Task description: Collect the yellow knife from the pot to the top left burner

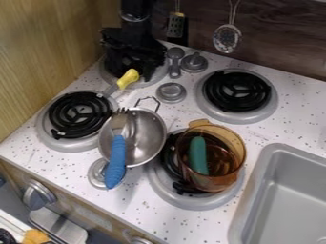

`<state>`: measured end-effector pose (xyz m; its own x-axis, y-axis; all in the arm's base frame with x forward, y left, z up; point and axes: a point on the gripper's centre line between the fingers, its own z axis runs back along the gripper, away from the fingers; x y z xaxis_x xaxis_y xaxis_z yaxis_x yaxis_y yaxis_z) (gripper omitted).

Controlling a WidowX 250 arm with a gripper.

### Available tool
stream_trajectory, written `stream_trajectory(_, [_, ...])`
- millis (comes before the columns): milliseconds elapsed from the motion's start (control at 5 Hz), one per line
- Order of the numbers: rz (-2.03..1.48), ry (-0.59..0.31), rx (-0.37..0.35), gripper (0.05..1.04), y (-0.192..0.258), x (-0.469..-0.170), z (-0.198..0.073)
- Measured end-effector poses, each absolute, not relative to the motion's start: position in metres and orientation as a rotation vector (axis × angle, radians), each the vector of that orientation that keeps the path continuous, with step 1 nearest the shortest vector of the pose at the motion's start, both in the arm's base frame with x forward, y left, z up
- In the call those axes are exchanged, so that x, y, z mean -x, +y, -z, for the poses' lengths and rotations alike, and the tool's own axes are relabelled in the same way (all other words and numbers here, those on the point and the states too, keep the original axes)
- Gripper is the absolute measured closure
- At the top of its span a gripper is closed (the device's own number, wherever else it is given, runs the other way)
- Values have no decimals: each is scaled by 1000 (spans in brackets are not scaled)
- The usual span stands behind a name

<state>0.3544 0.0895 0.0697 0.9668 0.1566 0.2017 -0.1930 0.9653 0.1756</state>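
In the camera view, the black two-finger gripper (132,56) hangs over the far left burner (158,72); it is spread, not pinching. The yellow-handled metal knife (128,78) is at that burner's near edge, its blade seemingly pointing towards the near left black-coil burner (77,113), beyond the silver metal pot (145,138).

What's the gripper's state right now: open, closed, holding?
Gripper: open, not holding anything; it's close by the yellow knife.

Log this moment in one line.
Black end effector: at grey-rimmed rear left burner | yellow-handled metal knife: alongside, not grasped | blue-handled fork: across round steel pot
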Motion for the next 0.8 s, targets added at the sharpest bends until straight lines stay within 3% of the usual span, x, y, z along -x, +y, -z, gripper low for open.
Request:
stream_trajectory(400, [-257, -235, -160, 85, 53, -349, -79])
stream_trajectory(800, [-223, -310, -191, 85, -1, -351, -85])
